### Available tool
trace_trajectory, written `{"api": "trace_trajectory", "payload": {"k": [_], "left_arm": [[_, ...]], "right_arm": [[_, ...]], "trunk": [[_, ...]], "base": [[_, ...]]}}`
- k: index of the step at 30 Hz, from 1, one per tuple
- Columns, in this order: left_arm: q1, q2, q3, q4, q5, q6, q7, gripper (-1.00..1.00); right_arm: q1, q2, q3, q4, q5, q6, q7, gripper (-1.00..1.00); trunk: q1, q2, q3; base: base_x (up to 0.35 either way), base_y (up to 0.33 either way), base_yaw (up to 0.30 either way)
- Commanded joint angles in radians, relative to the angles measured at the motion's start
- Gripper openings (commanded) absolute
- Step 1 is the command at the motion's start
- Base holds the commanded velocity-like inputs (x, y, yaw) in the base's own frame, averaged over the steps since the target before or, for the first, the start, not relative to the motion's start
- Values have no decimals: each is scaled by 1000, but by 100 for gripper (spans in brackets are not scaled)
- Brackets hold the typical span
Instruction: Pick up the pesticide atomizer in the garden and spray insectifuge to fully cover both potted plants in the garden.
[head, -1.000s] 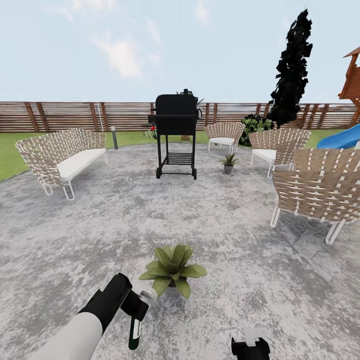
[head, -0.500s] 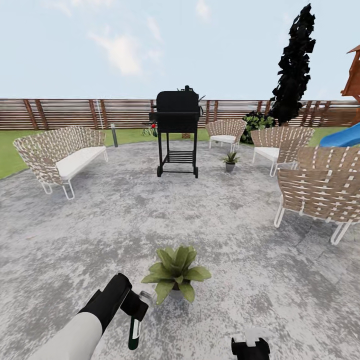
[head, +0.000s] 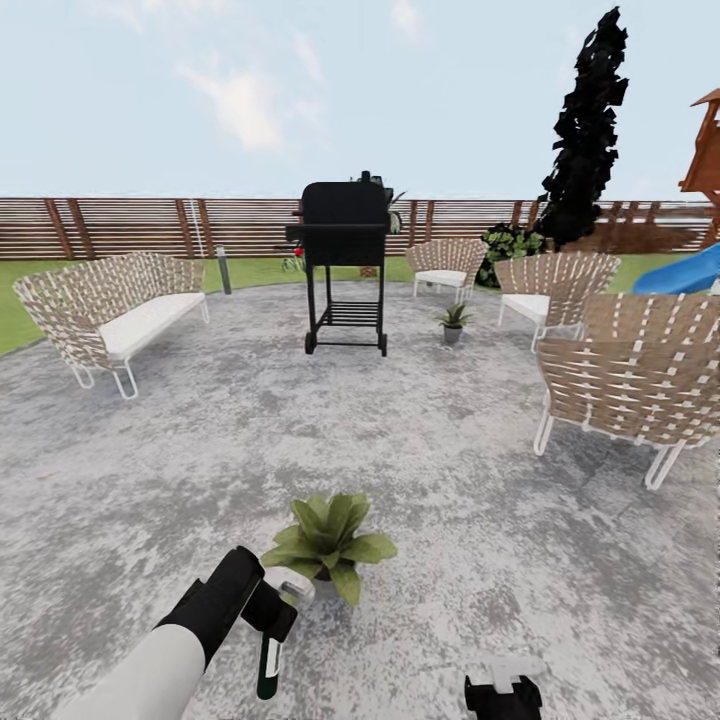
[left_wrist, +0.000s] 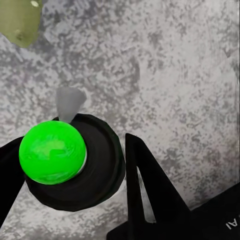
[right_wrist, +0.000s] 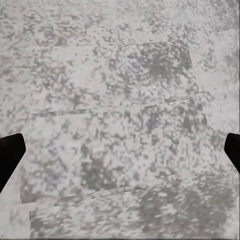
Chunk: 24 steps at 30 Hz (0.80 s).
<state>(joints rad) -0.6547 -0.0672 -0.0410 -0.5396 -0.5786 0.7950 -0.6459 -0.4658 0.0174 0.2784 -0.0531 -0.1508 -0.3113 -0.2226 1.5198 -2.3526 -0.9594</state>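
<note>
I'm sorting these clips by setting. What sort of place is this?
A backyard garden patio, most likely. A black grill stands on round grey stone paving, woven chairs ring it, and a wooden fence with lawn lies behind.

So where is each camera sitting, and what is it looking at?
Head view: up on the robot's head, facing forward and down over the patio; the left gripper holding the pesticide atomizer beside a potted plant shows.
Left wrist view: on the left arm, looking down the fingers at the atomizer's bottom.
Right wrist view: on the right arm, looking at bare patio; its fingertips sit wide apart.
Shared: all three see the grey patio; head and left wrist see the atomizer.
</note>
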Motion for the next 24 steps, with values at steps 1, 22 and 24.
{"api": "trace_trajectory", "payload": {"k": [1,22,24], "left_arm": [[0,1,1,-2,-10,3,-9,-100],[0,7,0,4,-14,12,-7,-100],[1,25,2,11,-16,12,-3,-100]], "right_arm": [[-1,-1,9,1,-10,-3,-2,100],[-1,6,10,19,-10,-3,-4,100],[-1,6,10,19,-10,-3,-4,100]], "trunk": [[0,0,-1],[0,0,-1],[0,0,-1]], "base": [[-38,-155,0],[80,-36,0],[5,-3,0]]}}
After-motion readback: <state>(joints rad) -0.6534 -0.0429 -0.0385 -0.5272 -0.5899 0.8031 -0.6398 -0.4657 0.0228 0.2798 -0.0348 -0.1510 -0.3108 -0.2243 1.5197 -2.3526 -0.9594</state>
